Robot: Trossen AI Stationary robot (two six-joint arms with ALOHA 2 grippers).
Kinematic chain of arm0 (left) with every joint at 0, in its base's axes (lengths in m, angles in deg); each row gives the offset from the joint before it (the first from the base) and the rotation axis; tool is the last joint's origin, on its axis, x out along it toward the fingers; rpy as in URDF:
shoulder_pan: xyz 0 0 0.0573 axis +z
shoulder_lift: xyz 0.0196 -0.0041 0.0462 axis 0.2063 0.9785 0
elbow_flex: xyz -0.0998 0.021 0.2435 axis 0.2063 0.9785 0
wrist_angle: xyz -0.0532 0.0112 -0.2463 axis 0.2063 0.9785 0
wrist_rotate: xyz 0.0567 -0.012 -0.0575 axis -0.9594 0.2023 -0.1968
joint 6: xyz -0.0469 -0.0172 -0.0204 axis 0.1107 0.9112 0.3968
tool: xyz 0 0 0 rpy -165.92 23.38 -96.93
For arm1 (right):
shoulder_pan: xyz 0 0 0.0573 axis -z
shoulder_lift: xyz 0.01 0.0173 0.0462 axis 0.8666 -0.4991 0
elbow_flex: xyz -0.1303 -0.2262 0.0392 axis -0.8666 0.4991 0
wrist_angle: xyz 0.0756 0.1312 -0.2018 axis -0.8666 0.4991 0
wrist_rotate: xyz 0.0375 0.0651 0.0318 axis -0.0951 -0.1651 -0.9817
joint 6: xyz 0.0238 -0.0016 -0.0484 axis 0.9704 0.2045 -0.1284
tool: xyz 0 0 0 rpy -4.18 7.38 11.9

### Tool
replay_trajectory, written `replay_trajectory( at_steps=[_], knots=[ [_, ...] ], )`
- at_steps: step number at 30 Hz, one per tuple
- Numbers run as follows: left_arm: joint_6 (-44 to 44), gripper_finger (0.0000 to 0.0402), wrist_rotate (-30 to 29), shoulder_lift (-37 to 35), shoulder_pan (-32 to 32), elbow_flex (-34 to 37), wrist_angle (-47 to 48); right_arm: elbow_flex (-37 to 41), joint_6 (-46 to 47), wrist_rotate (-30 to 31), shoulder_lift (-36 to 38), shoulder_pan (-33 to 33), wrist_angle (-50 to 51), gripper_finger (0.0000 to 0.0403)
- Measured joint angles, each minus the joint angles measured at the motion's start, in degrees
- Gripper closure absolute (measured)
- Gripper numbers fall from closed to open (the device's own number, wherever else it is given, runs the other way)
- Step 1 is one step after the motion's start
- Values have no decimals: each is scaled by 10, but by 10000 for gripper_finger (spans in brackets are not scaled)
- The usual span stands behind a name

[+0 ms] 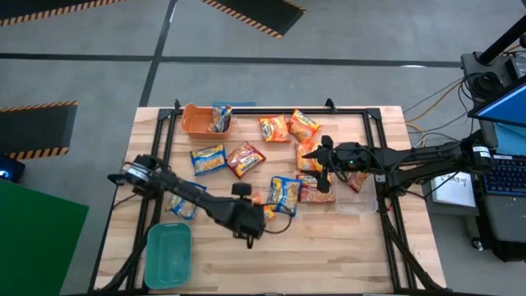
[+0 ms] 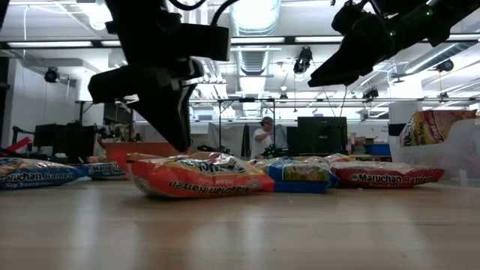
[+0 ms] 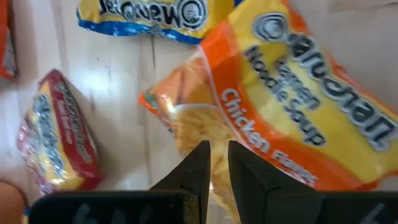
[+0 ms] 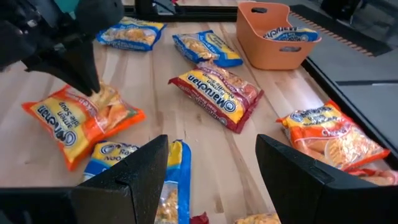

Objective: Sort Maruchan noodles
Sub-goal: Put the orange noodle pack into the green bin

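Several Maruchan noodle packets lie flat on the wooden table (image 1: 345, 247). An orange-and-yellow chicken packet (image 3: 292, 112) lies near the table's middle (image 4: 81, 121). My left gripper (image 3: 219, 162) points steeply down over that packet's edge, with only a narrow slit between its fingers and nothing in it. In the low view its tips (image 2: 180, 144) reach the packet's top (image 2: 199, 176). My right gripper (image 4: 211, 180) hangs open above the packets at the right middle (image 1: 316, 156), holding nothing. My left gripper comes slanting down from above at the orange packet's crinkled end (image 3: 186, 118). Its fingertips (image 4: 92, 86) stand right at the packet's upper surface. I cannot tell whether they touch it. The packet lies flat on the table.
An orange bin (image 1: 201, 122) with a packet inside stands at the far left, and a teal bin (image 1: 168, 255) at the near left. Blue (image 1: 208, 159), red (image 1: 245, 159) and orange (image 1: 274, 127) packets lie scattered across the middle. A black frame rail (image 1: 382, 164) borders the table.
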Motion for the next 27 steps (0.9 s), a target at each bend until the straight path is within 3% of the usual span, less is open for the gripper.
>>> replay_trajectory(
  at_steps=[8,13,18,27],
  knots=[
    [-37,362,1,-67,-5,42,-18,0,100,2,0,21,0,172],
    [-30,362,6,-168,-13,135,-157,0,134,-1,0,24,-13,172],
    [-1,362,69,-245,-18,236,-298,-23,176,-19,-6,24,-7,172],
    [89,362,111,-261,-31,313,-330,-92,248,-61,-96,13,10,172]
  ],
)
